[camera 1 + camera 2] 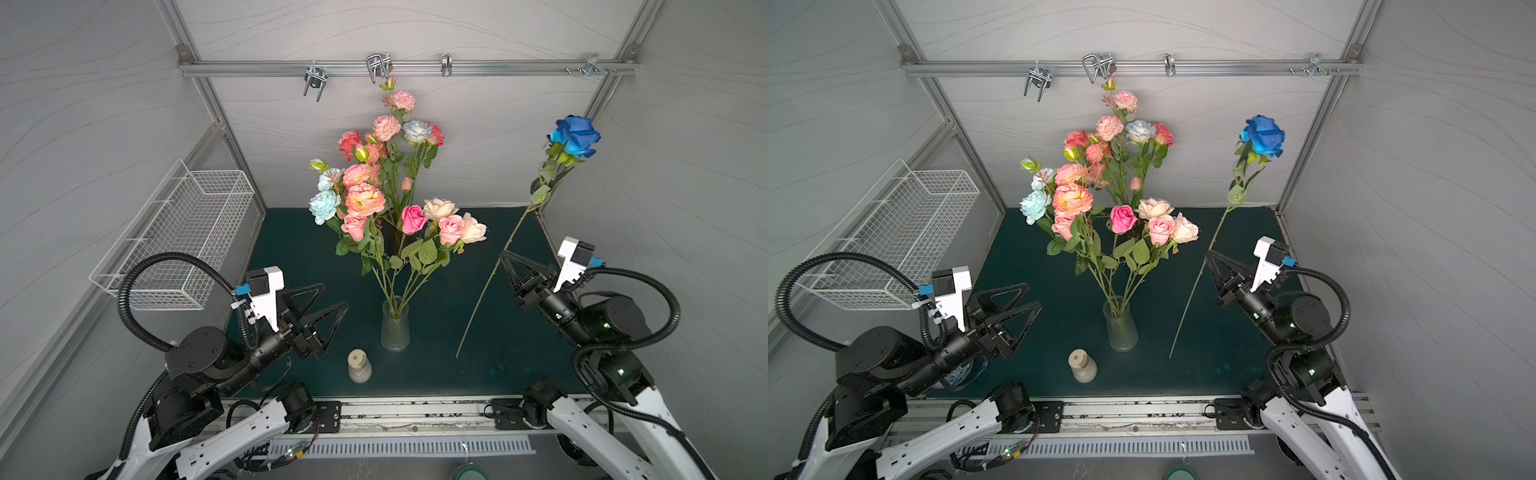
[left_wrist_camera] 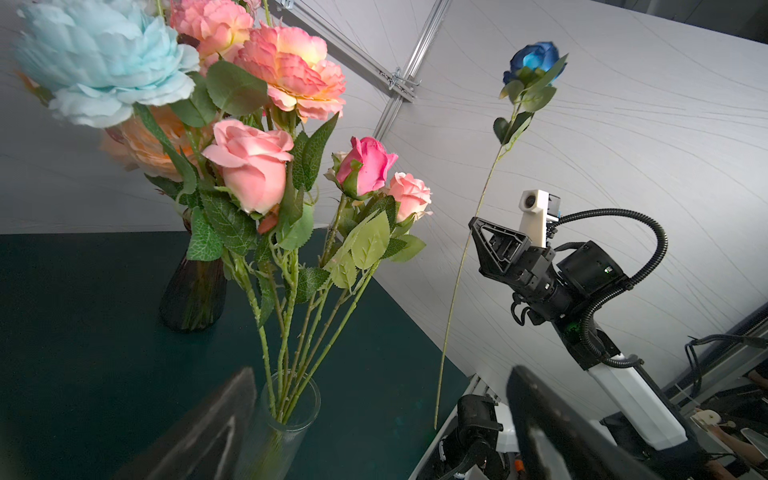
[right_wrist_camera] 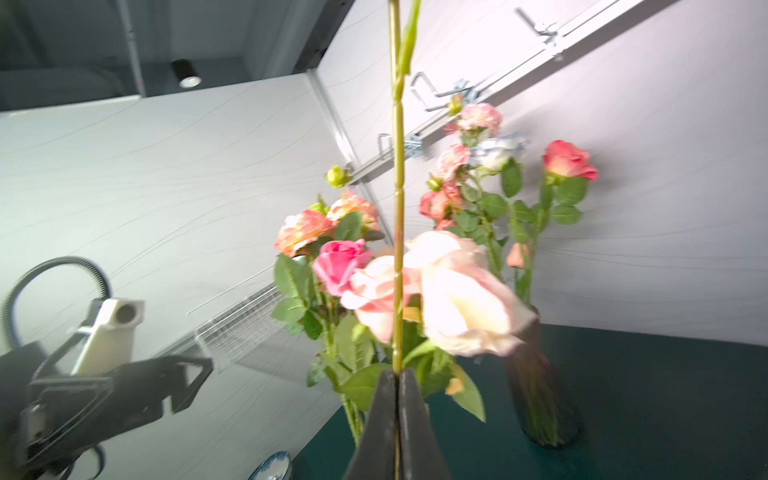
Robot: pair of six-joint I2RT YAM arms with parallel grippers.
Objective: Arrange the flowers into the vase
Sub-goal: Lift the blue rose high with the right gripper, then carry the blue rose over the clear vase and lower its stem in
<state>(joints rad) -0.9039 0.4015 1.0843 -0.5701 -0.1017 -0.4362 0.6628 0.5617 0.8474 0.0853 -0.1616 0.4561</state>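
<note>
Flowers stood in the vase. Right fingers gripped the blue rose; left fingers gaped empty. Wrist views exposed a dark vase. Tabletop was green, walls grey.

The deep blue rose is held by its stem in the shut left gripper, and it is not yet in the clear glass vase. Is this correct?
Only the arm is wrong. The right gripper is shut on the stem of the deep blue rose, as both top views show; the left gripper stands open, empty. The rose is indeed outside the clear glass vase.
</note>
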